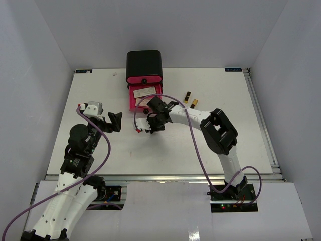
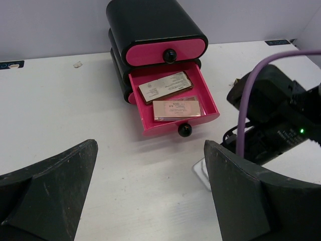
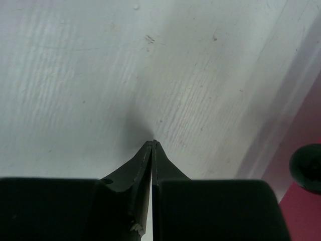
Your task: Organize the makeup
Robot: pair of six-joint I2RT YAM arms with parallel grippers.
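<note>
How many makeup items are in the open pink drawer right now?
2. A tan compact lies at the back of the open pink drawer, and a pink-brown palette lies in front of it, nearer the knob. Anything beneath them would be hidden.

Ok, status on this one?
Left jaws open, hovering. Right jaws shut, empty, over white table by open pink drawer. Two black-and-gold lipsticks loose on table; two flat tan cosmetics in drawer. Nothing blocking.
</note>
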